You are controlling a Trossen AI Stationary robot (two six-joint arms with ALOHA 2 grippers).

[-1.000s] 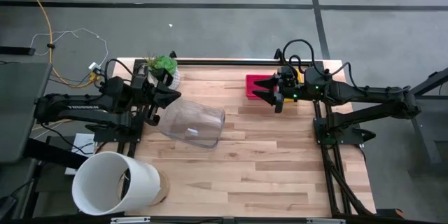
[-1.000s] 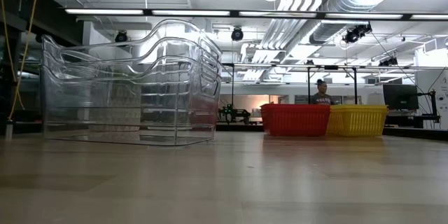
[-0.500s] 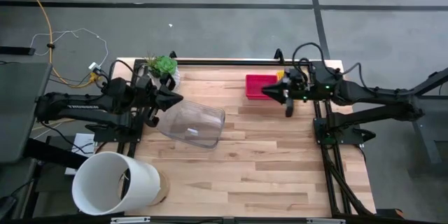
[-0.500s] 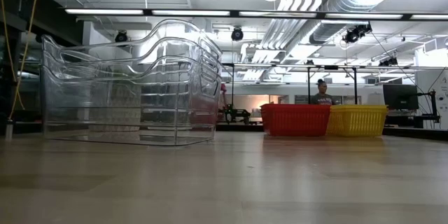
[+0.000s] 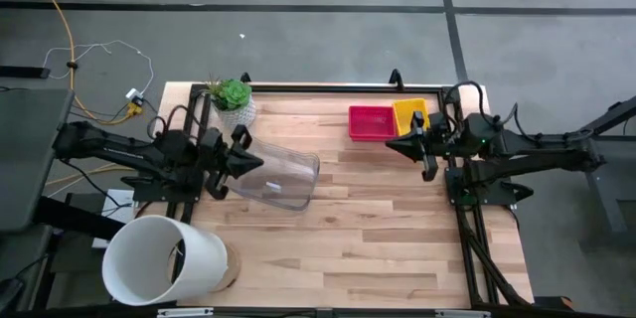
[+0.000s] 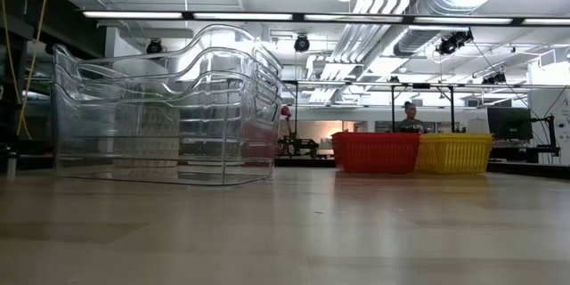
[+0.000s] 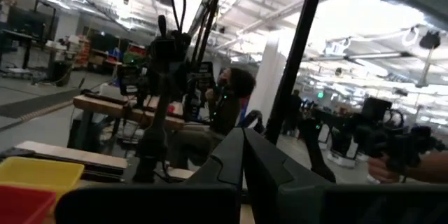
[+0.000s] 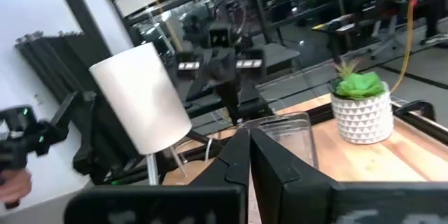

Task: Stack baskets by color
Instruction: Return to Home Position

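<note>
Two empty pincers, fingers together: left pincer (image 5: 255, 162) near clear bins (image 5: 280, 181), right pincer (image 5: 394, 145) near red basket (image 5: 370, 122).

Bright ceiling strip lights (image 6: 294, 15), wrist-view glare, faint shadows

Red basket (image 5: 370, 122), yellow basket (image 5: 409, 116): perforated sides, upright, side by side, touching; upper right of centre, high view.

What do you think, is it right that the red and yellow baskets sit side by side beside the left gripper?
No. The high view shows the red basket and yellow basket side by side beside the right gripper, not the left.
</note>
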